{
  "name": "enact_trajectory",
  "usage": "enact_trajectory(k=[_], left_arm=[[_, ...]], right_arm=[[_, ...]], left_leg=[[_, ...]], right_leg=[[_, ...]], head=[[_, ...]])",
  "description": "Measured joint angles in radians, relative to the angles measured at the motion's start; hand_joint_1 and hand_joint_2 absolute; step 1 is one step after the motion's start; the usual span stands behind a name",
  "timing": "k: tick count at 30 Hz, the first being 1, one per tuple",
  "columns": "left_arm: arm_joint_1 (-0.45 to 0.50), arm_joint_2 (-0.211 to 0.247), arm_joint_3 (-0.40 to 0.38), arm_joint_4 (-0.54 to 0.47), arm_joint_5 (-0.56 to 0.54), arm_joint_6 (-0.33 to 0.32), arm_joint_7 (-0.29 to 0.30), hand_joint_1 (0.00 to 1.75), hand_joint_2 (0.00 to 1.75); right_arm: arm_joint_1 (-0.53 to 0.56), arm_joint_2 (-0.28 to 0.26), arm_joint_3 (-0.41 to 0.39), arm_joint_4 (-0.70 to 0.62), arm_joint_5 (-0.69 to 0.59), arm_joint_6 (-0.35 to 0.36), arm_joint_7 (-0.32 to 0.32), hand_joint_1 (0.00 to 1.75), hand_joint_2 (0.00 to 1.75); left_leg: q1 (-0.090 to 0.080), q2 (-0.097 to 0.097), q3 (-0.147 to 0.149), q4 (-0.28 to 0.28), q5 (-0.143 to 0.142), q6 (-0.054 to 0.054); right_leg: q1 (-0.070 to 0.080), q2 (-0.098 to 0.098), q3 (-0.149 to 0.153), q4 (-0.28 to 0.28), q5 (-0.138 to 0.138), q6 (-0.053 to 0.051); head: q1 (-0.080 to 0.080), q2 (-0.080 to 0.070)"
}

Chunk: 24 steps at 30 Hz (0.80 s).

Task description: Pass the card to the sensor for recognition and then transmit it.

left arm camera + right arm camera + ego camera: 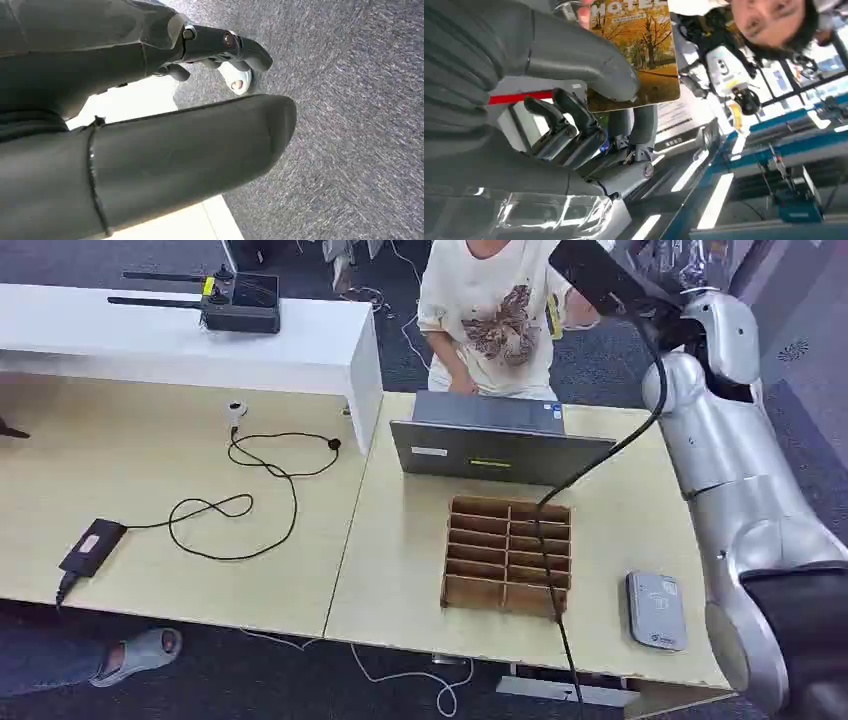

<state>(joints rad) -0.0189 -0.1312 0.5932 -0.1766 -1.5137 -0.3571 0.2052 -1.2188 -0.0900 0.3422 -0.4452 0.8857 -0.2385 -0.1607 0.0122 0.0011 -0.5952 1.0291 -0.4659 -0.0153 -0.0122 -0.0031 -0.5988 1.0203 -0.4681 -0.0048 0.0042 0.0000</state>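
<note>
I have the right arm raised high toward the person (pixel 490 315) sitting behind the table (pixel 620 540), and in the right wrist view the right robot hand (pixel 589 115) has the card (pixel 636 55) pinched: the thick thumb lies across its printed face, with an autumn tree picture and the letters "HOTEL" on it, while the darker fingers (pixel 574 125) curl behind it. A fingertip of the person touches the card's far edge. The sensor (pixel 656 610), a small grey reader, lies flat on the table near its front edge, just beside the brown wooden divider tray (pixel 508 555) and well apart from the raised card. A grey laptop (pixel 495 445) stands behind the tray, its lid toward me. My left robot hand (pixel 220 50) hangs over the grey carpet in the left wrist view, fingers stretched out nearly straight with nothing in them. On the left table a black cable (pixel 240 505) loops out to a black adapter (pixel 92 546).
</note>
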Motion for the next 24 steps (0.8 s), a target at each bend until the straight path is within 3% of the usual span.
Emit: enact_trajectory(k=[4,10,18,24], left_arm=[[0.0,-0.001,0.0,0.0,0.0,0.005,0.002,0.0,0.0],[0.001,-0.002,0.0,0.0,0.0,0.013,0.004,0.0,0.0],[0.0,-0.003,0.0,0.0,0.001,0.013,0.021,0.0,0.0],[0.0,-0.003,0.0,0.0,0.003,0.013,0.032,0.0,0.0]], right_arm=[[0.029,-0.006,-0.04,-0.057,-0.084,-0.038,-0.072,1.75,1.75],[0.129,-0.031,-0.106,-0.214,-0.271,0.004,-0.133,1.75,1.75],[0.273,-0.084,-0.199,-0.451,-0.606,0.241,-0.151,1.75,1.75],[0.324,-0.132,-0.236,-0.53,-0.742,0.358,-0.13,1.75,1.75]], left_leg=[[0.0,0.0,0.0,0.0,0.0,0.0],[0.0,0.0,0.0,0.0,0.0,0.0],[0.0,0.0,0.0,0.0,0.0,0.0],[0.0,0.0,0.0,0.0,0.0,0.0]], right_leg=[[0.0,0.0,0.0,0.0,0.0,0.0],[0.0,0.0,0.0,-0.001,0.0,0.0],[0.0,0.0,0.0,-0.001,0.0,0.0],[0.0,0.0,0.0,-0.001,0.0,0.0]], head=[[0.0,0.0],[0.0,0.0],[0.0,0.0],[0.0,0.0]])
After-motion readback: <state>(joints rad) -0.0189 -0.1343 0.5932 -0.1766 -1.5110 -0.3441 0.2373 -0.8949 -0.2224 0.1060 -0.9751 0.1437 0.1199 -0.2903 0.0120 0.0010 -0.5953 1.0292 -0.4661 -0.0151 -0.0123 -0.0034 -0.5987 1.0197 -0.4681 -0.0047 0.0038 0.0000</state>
